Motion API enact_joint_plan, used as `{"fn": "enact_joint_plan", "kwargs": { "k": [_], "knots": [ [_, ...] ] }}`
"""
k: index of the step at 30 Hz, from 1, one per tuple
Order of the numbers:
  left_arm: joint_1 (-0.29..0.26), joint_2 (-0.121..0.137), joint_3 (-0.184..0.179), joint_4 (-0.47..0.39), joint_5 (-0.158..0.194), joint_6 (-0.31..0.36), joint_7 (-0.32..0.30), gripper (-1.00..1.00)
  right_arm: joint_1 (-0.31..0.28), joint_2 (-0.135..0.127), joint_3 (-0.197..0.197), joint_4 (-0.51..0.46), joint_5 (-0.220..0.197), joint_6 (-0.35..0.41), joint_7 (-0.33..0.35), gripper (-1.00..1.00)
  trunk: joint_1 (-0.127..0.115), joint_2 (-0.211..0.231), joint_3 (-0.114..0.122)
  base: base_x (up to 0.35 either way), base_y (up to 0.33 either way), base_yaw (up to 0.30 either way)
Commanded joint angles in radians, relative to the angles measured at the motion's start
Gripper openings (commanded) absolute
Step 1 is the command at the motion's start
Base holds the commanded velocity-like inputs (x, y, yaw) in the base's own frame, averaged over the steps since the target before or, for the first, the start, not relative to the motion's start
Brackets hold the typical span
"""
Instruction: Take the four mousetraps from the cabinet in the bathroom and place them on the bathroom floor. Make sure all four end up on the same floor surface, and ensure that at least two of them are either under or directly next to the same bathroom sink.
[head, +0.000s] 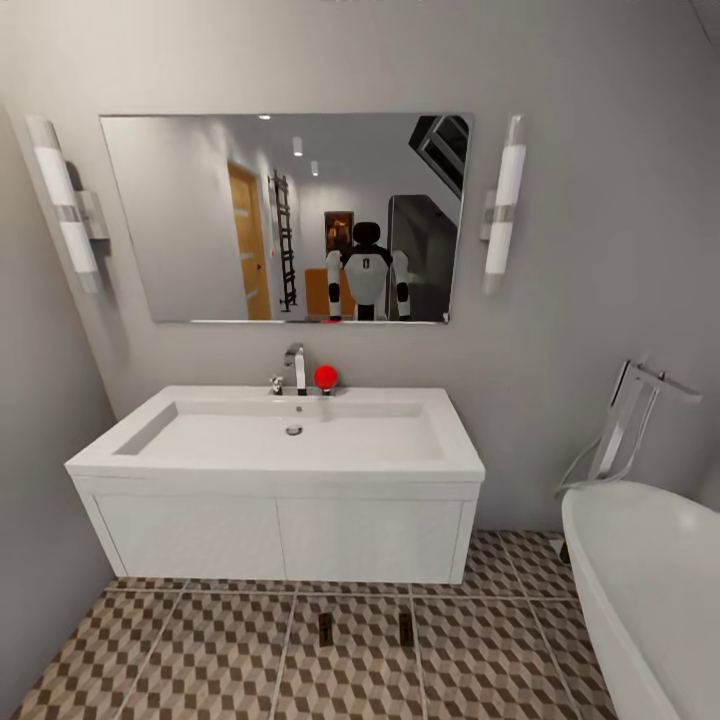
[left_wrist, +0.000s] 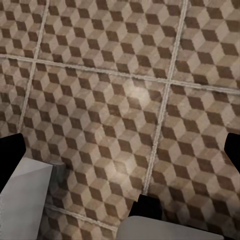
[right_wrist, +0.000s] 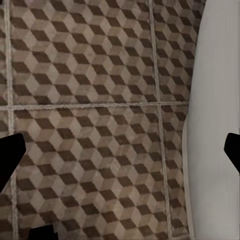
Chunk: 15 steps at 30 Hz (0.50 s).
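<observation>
Head view, left to right: a wall lamp (head: 68, 205), a mirror (head: 285, 215), and below it the white sink (head: 280, 440). Two mousetraps (head: 325, 628) (head: 406, 627) lie side by side on the bathroom floor (head: 180, 650) just in front of the sink, with a bathtub (head: 650, 590) at far right. The left pincer (left_wrist: 120, 150) hangs spread wide over bare tiles with nothing between its fingertips, and the right pincer (right_wrist: 120, 150) likewise, with the tub's pale wall beside it. Judging by this, two traps are placed by the sink and two remain to be fetched.
</observation>
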<state>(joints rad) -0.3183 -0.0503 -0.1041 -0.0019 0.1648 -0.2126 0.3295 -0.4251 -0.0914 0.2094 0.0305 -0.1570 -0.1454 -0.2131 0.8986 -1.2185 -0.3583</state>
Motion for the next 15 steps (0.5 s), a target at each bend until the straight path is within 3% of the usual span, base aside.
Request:
{"fn": "enact_joint_plan", "kwargs": {
  "k": [1, 15],
  "knots": [
    [-0.001, 0.0, -0.008, 0.001, 0.01, -0.004, 0.002, 1.0, -0.001, 0.0, 0.008, 0.003, -0.01, -0.007, 0.0, 1.0, -0.004, 0.007, 0.002, 0.0, 0.0, 0.0],
    [-0.001, 0.0, -0.009, 0.001, 0.01, -0.004, 0.002, 1.0, -0.001, 0.001, 0.008, 0.003, -0.01, -0.007, 0.0, 1.0, -0.058, 0.105, 0.046, 0.0, 0.0, 0.0]
  ]
}}
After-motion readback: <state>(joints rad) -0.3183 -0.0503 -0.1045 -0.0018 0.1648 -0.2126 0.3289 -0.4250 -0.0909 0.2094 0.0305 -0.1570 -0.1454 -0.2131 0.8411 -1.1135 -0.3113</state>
